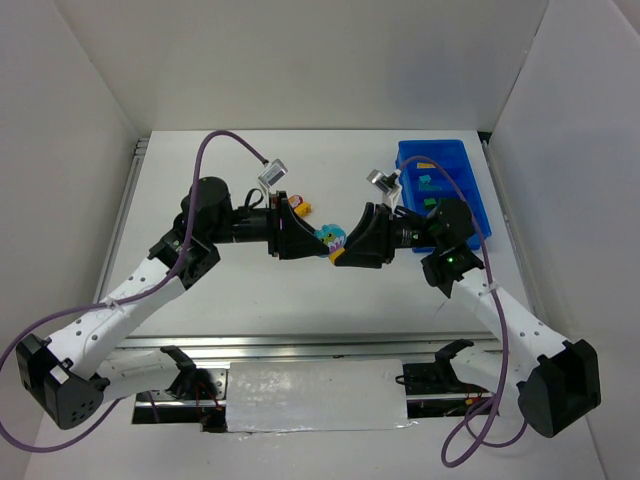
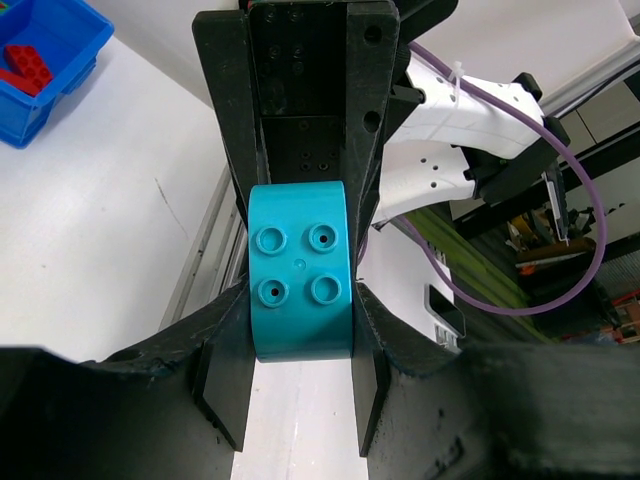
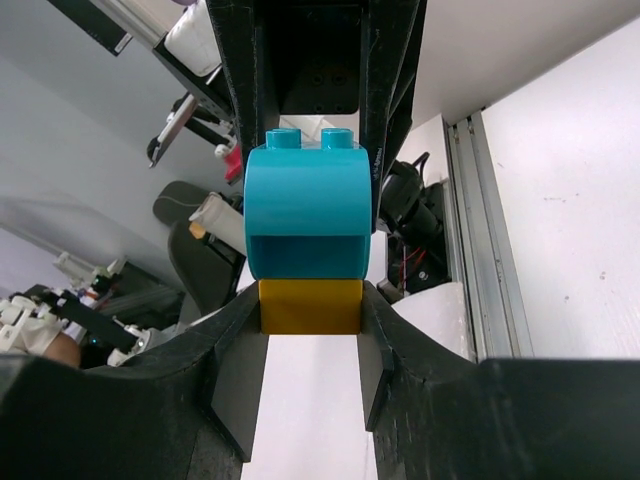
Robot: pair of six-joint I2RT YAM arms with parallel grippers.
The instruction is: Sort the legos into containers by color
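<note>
White walls stand around the pale table (image 1: 250, 300), and above its middle the two arms meet tip to tip. The left gripper (image 2: 300, 325) is clenched on the teal brick (image 2: 300, 270), with its pads flat on two opposite sides. The right gripper (image 3: 311, 300) grasps the yellow brick (image 3: 311, 307), which is stuck to the teal one. Both bricks are in the air, well apart from the blue bin (image 1: 478, 205) at the far right of the table. The step, I judge, is to separate the pair. To do it well, both grips should be firm, and the arms should tilt the bricks a little against each other while pulling, because a straight pull may let one brick slip out
</note>
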